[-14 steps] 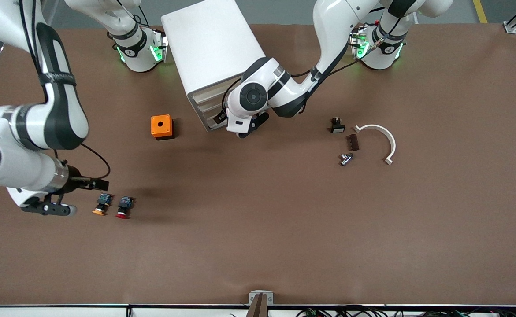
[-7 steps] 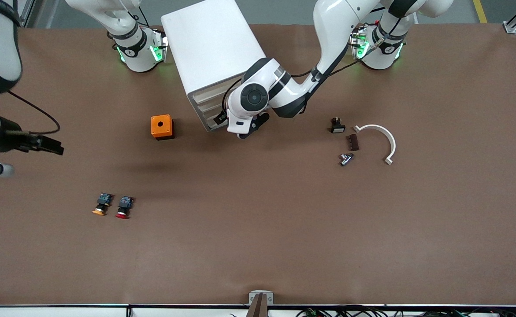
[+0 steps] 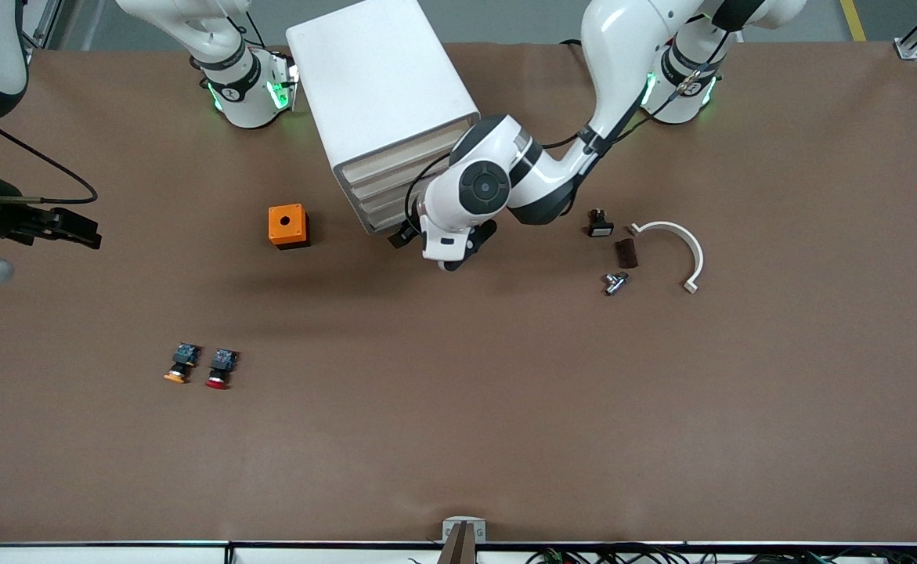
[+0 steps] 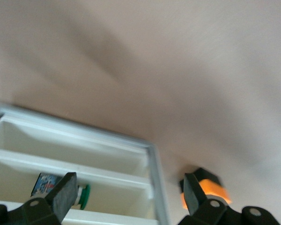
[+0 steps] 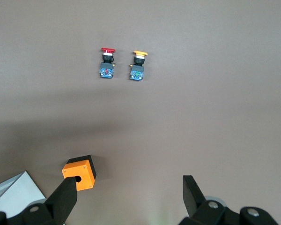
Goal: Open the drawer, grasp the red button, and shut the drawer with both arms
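cabinet [image 3: 380, 78] white | button [image 3: 219, 368] red cap | cube [image 3: 287, 225] orange | table [image 3: 505, 407] brown

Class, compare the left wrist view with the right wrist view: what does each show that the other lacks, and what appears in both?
Only the left wrist view: the white drawer compartments, with a small green-capped part inside, framed by the open left pincer.
Only the right wrist view: the red button beside the orange-capped button on the table, under the open right pincer.
Both: the orange cube and brown tabletop.
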